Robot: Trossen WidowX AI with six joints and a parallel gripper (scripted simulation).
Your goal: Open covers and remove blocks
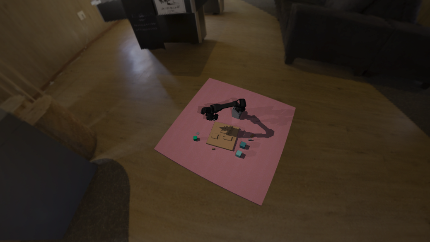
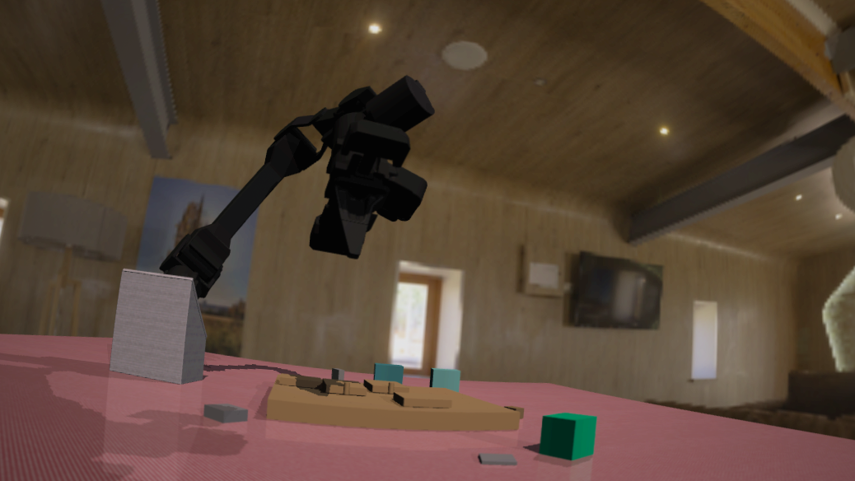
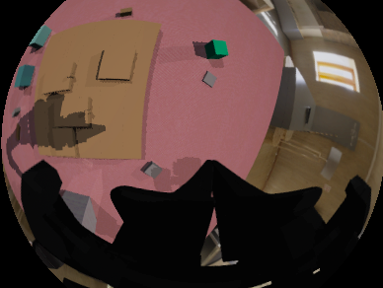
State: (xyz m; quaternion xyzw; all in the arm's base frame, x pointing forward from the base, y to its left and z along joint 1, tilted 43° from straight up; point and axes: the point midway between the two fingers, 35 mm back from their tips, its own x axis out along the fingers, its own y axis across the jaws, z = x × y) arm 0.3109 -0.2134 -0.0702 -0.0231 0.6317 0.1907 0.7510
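Observation:
The tan puzzle board (image 1: 219, 144) (image 2: 388, 416) (image 3: 124, 110) lies flat. Several tan covers sit on it, among them one square cover (image 1: 215, 136) (image 2: 422, 399) (image 3: 117, 65). The arm's shadow darkens part of the board, and I cannot see any open well. A green block (image 1: 195, 138) (image 2: 567, 435) (image 3: 216, 49) rests on the table at one side of the board. A teal block (image 1: 242, 144) (image 2: 388, 373) (image 3: 25, 76) and a lighter teal block (image 1: 238, 153) (image 2: 445, 379) (image 3: 40, 37) rest at the opposite side. My gripper (image 2: 352, 254) (image 3: 210, 164) is shut and empty, high above the table.
A grey piece (image 2: 225, 413) (image 3: 152, 170) lies between board and gripper in the wrist view. A thin grey tile (image 1: 197, 133) (image 2: 497, 459) (image 3: 209, 79) lies by the green block. Small brown piece (image 1: 213, 148) (image 3: 126, 12) and small grey piece (image 1: 250, 139) (image 3: 16, 112) lie off the board.

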